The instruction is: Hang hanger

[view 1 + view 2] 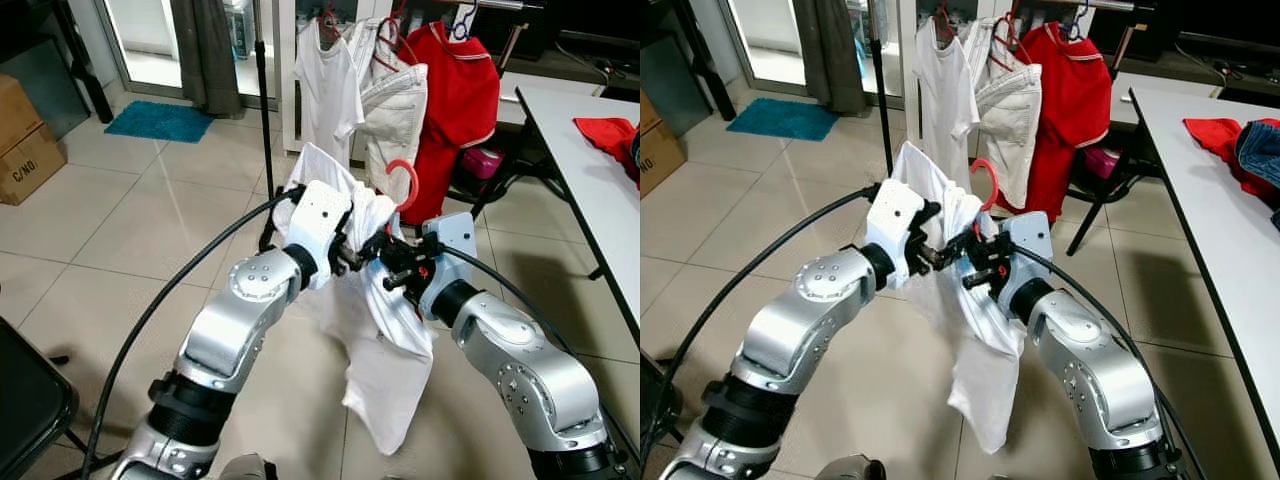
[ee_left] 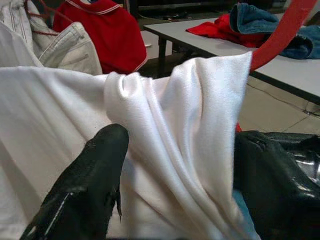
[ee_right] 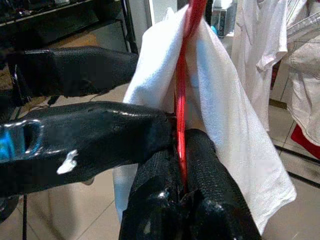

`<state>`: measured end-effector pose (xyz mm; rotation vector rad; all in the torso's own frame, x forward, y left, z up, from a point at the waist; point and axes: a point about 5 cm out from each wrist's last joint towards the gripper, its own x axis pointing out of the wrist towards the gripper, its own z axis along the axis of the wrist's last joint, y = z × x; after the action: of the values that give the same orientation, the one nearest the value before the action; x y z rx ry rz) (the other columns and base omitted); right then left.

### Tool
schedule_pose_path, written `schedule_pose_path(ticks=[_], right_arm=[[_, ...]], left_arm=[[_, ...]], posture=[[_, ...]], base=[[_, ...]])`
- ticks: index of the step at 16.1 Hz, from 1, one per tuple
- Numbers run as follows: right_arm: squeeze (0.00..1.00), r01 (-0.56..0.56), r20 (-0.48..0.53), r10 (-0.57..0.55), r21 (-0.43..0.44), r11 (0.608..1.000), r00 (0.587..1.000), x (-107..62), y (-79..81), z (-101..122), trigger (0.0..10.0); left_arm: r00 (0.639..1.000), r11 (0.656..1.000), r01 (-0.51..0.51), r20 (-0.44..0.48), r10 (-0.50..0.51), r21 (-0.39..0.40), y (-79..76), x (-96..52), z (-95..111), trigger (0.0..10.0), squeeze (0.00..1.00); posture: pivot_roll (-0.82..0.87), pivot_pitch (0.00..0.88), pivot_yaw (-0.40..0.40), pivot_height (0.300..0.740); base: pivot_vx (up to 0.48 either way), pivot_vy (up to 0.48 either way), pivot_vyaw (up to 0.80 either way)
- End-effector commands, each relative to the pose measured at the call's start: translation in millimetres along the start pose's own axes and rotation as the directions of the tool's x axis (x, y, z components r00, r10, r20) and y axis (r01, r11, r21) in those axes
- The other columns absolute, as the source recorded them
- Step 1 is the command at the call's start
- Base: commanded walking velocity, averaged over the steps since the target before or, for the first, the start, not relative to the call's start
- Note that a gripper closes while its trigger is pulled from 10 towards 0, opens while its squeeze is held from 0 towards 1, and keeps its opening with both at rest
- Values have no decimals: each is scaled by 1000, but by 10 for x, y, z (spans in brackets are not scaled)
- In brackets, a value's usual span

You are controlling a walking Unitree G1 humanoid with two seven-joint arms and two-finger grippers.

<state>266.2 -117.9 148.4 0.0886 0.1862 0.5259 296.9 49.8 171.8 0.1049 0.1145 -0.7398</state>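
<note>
Red hanger (image 1: 404, 184) with white t-shirt (image 1: 372, 330) draped on it is mid-air before the clothes rack (image 1: 400, 60). Right gripper (image 3: 181, 150) clenched on hanger; left gripper (image 2: 175, 165) open at shirt fabric. Keep hook upright, lift toward the rail.

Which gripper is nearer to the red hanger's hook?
Right. The right gripper is clamped on the red hanger just below its hook; the left gripper is open at the white shirt beside it, farther from the hook.
</note>
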Motion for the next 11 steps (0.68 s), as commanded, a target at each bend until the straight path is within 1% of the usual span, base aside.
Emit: schedule_pose_path(ticks=[1, 3, 8, 11], right_arm=[[0, -49, 72, 50, -16, 999, 996, -4, 60, 126, 10000], [0, -58, 76, 59, -16, 998, 995, -13, 70, 138, 10000], [0, -55, 85, 55, -10, 998, 995, -24, 61, 153, 10000], [0, -53, 88, 54, -9, 999, 995, -18, 51, 164, 10000]], left_arm=[[999, 1000, -4, -34, 3, -16, 10, 37, -55, 0, 0], [999, 1000, 4, -40, -5, -22, 22, 76, -65, 0, 0], [999, 1000, 17, -47, -18, -24, 23, 102, -90, 0, 0], [999, 1000, 10, -44, -12, -24, 55, 102, -77, 0, 0]], posture=[[-50, 10, -51, 740], [-56, 12, -49, 740], [-59, 10, -42, 740], [-56, 17, -48, 740]], base=[[0, 0, 0], [0, 0, 0], [0, 0, 0], [0, 0, 0]])
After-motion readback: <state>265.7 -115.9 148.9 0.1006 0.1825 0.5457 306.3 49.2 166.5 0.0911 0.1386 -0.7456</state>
